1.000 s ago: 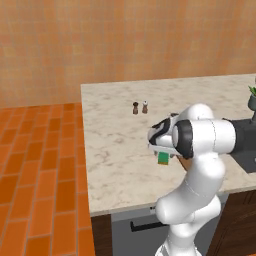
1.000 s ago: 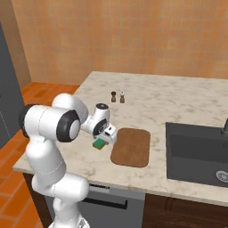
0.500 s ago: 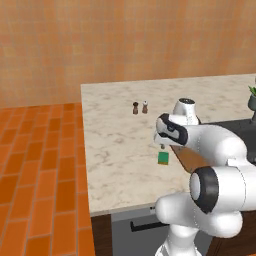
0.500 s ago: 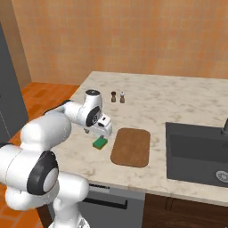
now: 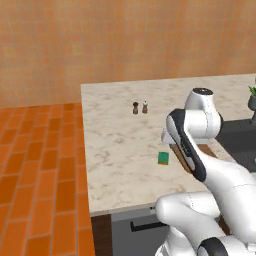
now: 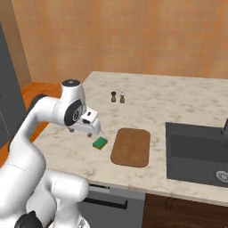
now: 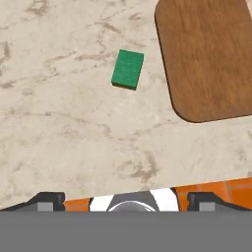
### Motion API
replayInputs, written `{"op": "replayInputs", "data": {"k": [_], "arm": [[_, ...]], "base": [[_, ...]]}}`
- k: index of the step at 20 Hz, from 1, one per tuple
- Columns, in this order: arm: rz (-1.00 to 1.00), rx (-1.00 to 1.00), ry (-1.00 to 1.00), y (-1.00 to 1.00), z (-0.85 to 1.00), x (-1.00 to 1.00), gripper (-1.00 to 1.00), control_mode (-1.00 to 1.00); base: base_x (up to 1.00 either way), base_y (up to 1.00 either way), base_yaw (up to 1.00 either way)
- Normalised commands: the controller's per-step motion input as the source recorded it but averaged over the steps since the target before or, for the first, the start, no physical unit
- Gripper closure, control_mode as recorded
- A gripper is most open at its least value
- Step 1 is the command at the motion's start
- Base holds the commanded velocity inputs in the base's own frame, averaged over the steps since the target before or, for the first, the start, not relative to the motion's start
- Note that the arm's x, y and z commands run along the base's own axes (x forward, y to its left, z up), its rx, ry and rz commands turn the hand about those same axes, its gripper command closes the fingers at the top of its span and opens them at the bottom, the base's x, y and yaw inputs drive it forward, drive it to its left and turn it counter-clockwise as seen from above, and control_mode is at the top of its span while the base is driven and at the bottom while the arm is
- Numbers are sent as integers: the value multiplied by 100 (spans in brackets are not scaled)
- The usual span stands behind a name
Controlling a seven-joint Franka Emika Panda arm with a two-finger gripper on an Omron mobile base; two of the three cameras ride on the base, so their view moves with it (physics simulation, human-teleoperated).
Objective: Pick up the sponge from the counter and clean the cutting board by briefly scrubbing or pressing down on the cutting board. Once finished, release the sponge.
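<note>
Sponge (image 7: pixel 127 68) beside cutting board (image 7: pixel 209 54), apart

The white Franka arm with dark joints rises from the base, bends at a low elbow and reaches back up, so that its wrist is held high and its hand faces downward. In the right base view the two-finger gripper (image 6: pixel 91 132) sits under the white wrist block, its short dark fingers pointing down. In the hand view the two dark finger tips (image 7: pixel 47 199) stand far apart at the bottom corners, jaws spread wide, with nothing between them.
</note>
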Motion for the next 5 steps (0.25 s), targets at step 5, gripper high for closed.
{"op": "replayInputs", "data": {"k": [5], "arm": [[0, 0, -3, 0, 84, -58, -100, -100]], "base": [[0, 0, 0]]}}
